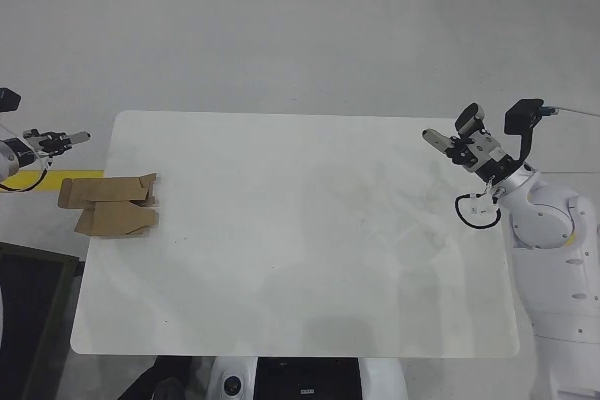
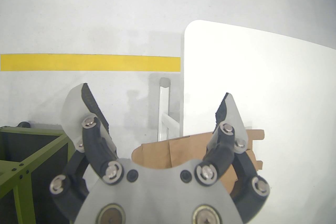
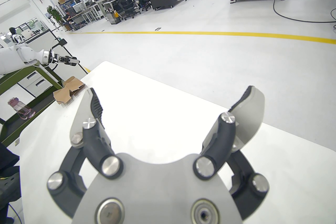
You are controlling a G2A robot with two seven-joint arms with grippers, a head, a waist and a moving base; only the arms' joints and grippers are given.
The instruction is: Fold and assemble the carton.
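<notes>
A flat brown carton (image 1: 113, 205) lies over the left edge of the white table (image 1: 310, 240), partly hanging off it. In the left wrist view the carton (image 2: 162, 154) shows just below my left gripper (image 2: 156, 101), which is open and empty. From above, that gripper (image 1: 72, 137) hangs off the table's far left corner, a little beyond the carton. My right gripper (image 3: 170, 97) is open and empty above the table's far right corner, seen from above as the right gripper (image 1: 442, 140). Far across the table the carton (image 3: 69, 89) lies flat.
A green metal cart (image 2: 23, 154) stands on the floor left of the table, holding a pink bottle (image 3: 21, 108). A yellow floor line (image 2: 89, 62) runs behind the left corner. The white table leg frame (image 2: 164, 112) shows under the edge.
</notes>
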